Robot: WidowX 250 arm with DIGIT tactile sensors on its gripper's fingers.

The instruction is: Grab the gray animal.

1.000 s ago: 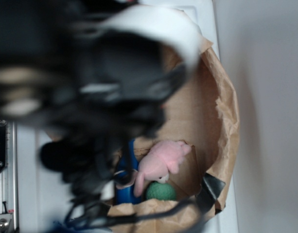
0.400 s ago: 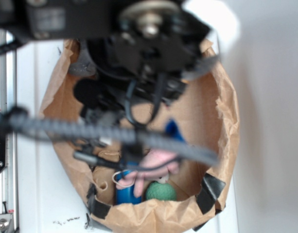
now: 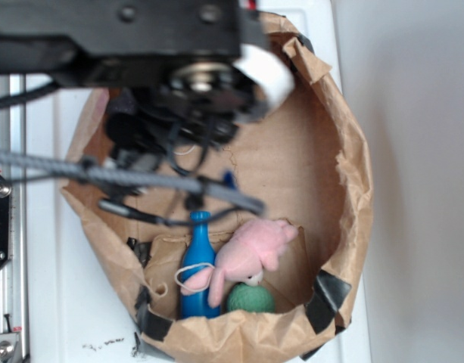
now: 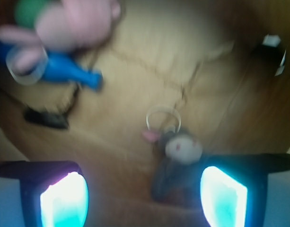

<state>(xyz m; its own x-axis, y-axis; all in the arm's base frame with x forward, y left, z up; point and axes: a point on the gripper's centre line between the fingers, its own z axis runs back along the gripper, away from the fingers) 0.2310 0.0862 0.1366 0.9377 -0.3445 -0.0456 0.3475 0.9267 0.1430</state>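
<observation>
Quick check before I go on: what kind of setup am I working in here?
Likely a tabletop test rig: a taped brown paper bag used as a bin on a white surface, holding toys such as a pink plush and a gray animal.

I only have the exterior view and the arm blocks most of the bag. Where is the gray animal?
Observer: In the wrist view the gray animal lies on the bag floor, between the fingers and closer to the right-hand one.
Operator: Is the gripper closed on it?
Observer: No, the gripper is open, pads wide apart, toy not clamped.
Operator: Anything crowding it?
Observer: Its white string loop lies on the floor just beyond it; the pink plush and blue bottle sit well away, at the upper left of the wrist view.
</observation>
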